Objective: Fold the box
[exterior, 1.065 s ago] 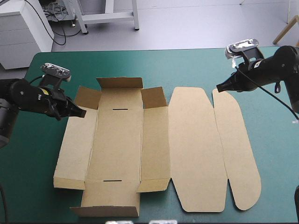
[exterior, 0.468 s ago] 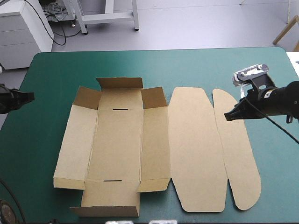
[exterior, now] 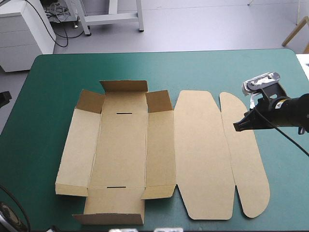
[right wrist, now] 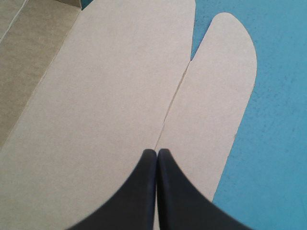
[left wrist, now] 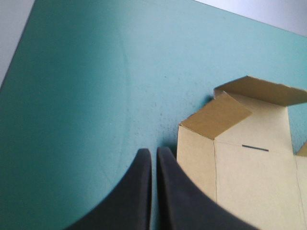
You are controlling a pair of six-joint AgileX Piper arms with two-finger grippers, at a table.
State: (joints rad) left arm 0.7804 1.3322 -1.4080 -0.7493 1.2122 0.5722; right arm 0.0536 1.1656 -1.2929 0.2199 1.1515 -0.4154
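The brown box (exterior: pixel 123 150) lies opened out on the teal-green table, its short corner flaps and end flaps partly raised. Its lid panel (exterior: pixel 203 154) and rounded end flap (exterior: pixel 246 159) lie flat to the right. My right gripper (exterior: pixel 236 127) hovers shut over that rounded flap. In the right wrist view its tips (right wrist: pixel 157 152) are over the crease between the lid (right wrist: pixel 110 96) and the flap (right wrist: pixel 216 110). My left gripper (left wrist: pixel 153 152) is shut, holding nothing, out by the table's left edge, well left of the box. In the high view only a black bit shows at the left edge.
Bare teal-green cover (exterior: pixel 48 87) lies left of the box and behind it (exterior: pixel 193 67). A narrower strip (exterior: pixel 285 169) lies right of the rounded flap. The table's left edge (left wrist: pixel 19 43) is close to my left gripper.
The left arm has pulled away leftwards, almost out of the high view. The right gripper has dropped toward the table's near side, along the rounded flap. The box has not moved.
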